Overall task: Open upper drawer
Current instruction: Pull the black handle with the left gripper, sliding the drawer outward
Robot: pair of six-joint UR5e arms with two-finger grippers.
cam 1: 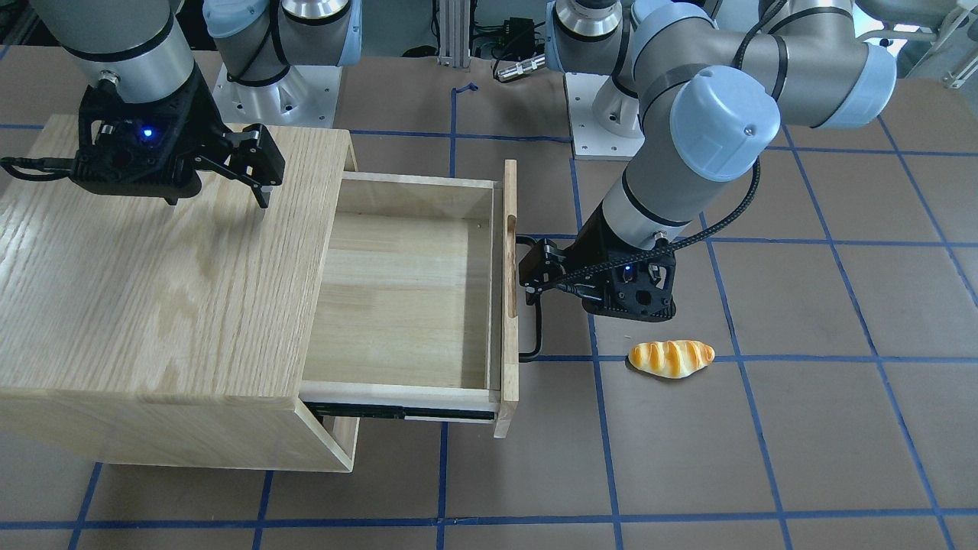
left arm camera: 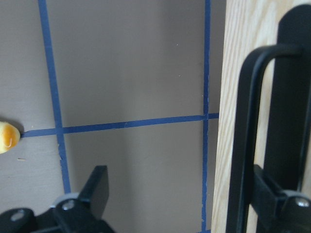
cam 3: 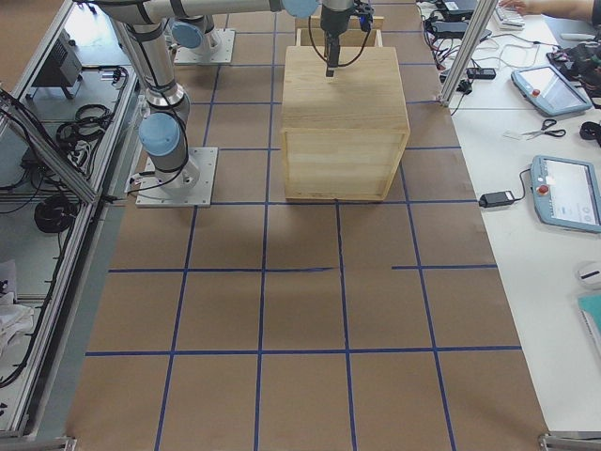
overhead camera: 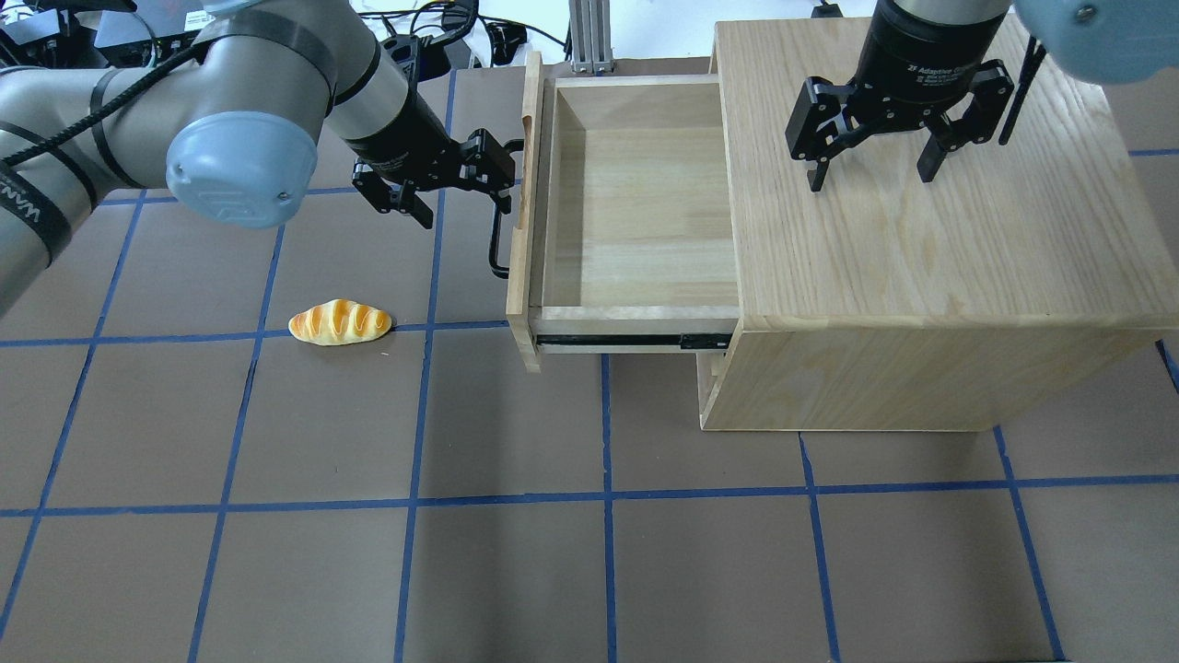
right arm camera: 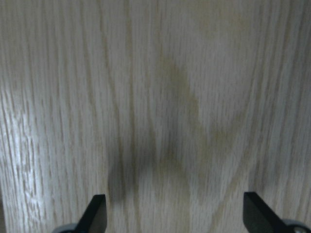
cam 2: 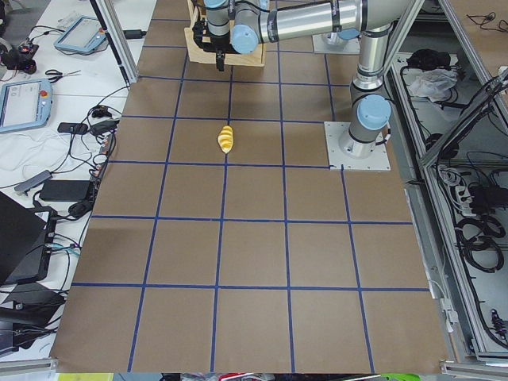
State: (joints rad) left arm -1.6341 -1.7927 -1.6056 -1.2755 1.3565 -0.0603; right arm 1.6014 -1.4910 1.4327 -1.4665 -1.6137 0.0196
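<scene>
surface: brown table [cam 2: 254, 254], blue tape grid [cam 2: 224, 218] | along one long table edge: white bench [cam 3: 554, 282], teach pendants [cam 3: 566, 193] | opposite table edge: aluminium frame [cam 2: 431, 270], cable bundles [cam 2: 476, 230] | light: even, soft shadows

The shallow light-wood upper drawer [overhead camera: 636, 212] is pale, smooth and matt inside, with faint, fine grain. Its long black bar handle [overhead camera: 494, 239] looks like painted metal with a dull satin finish, and the black side rail [overhead camera: 636, 342] also looks like metal. The larger oak-grain cabinet body [overhead camera: 921, 239] shows bold, open grain with a slight sheen under the light. The brown table covering [overhead camera: 516, 571] is flat, matt and paper-like, crossed by smooth blue tape lines [overhead camera: 608, 497]. The small golden bread roll [overhead camera: 340, 322] is glossy. The left gripper [overhead camera: 461, 189] and right gripper [overhead camera: 870, 180] are matt black; the arm tubes [overhead camera: 276, 64] are brushed silver metal, with pale-blue plastic-looking joint caps [overhead camera: 235, 170].
</scene>
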